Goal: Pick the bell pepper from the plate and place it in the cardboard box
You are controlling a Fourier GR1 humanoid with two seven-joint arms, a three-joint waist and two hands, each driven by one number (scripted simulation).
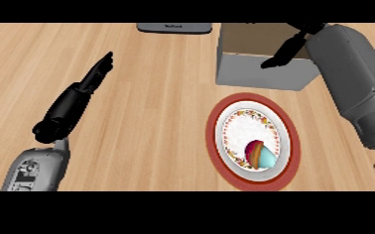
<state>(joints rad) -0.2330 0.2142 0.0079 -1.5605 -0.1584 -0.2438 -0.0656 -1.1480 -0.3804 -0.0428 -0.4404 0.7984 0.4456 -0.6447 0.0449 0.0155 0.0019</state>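
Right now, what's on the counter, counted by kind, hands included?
Hands: 2, left hand and right hand, both holding nothing
Plates: 1, red-rimmed plate
Bell peppers: 1, bell pepper on the plate
Cardboard boxes: 1, cardboard box
Grey appliances: 1, grey appliance at the far edge
Total: 6
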